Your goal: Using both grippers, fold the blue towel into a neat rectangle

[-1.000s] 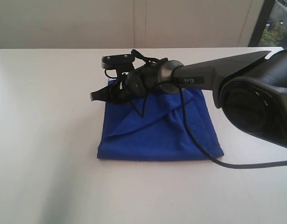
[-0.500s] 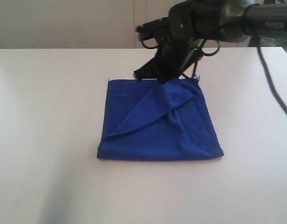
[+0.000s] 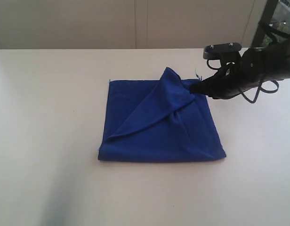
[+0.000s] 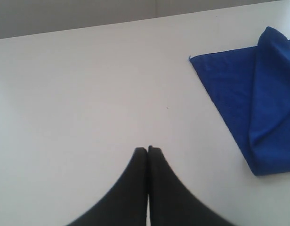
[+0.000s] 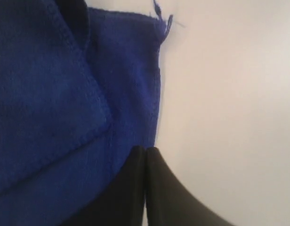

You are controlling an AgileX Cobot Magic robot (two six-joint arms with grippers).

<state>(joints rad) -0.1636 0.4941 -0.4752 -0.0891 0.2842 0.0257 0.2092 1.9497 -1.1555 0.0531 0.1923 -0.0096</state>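
While the blue towel (image 3: 159,127) lies folded on the surface (image 3: 51,117), the right hand (image 3: 196,88) touches its two o'clock corner, closed tight. The left hand (image 4: 148,149), also closed, hovers over the surface, apart from the towel.

Overview and wrist views sharing towel (image 3: 159,127)

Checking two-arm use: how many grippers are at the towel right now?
1: the right gripper sits at the blue towel's far right edge, beside the raised fold. The left gripper is over bare table, apart from it.
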